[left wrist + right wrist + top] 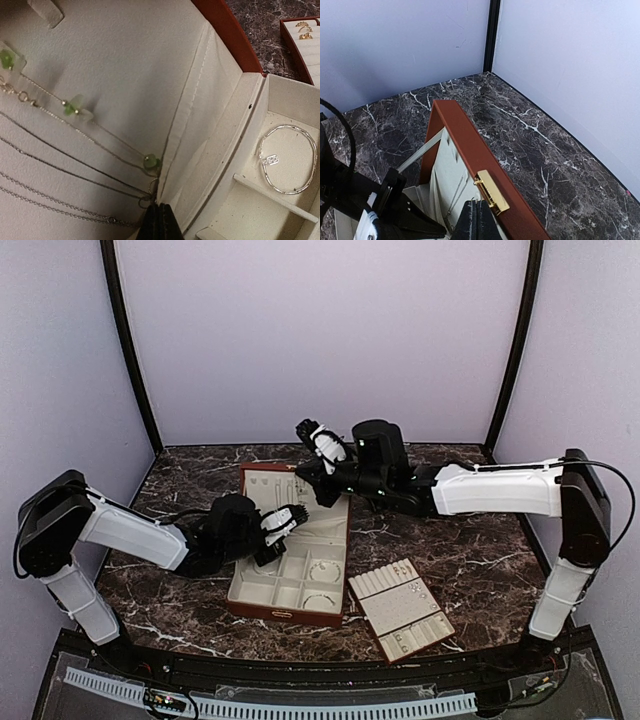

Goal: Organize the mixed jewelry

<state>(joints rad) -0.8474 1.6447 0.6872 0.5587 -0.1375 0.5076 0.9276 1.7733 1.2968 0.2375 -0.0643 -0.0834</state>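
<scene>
Well, the wooden box [290,612] sits mid-table, its lid [465,137] raised toward the far edge. The right gripper [476,220], fingers pressed together, rests just beside the clasp [491,192]. The left gripper [157,222], likewise closed, sits where the chains [65,160] end on the lining [125,75]. I'd lift gently, away from the hinge fold [192,115] crowding it.

Both arms reach inward — left gripper [157,222] and right gripper [476,220], each with fingers pressed together.
</scene>
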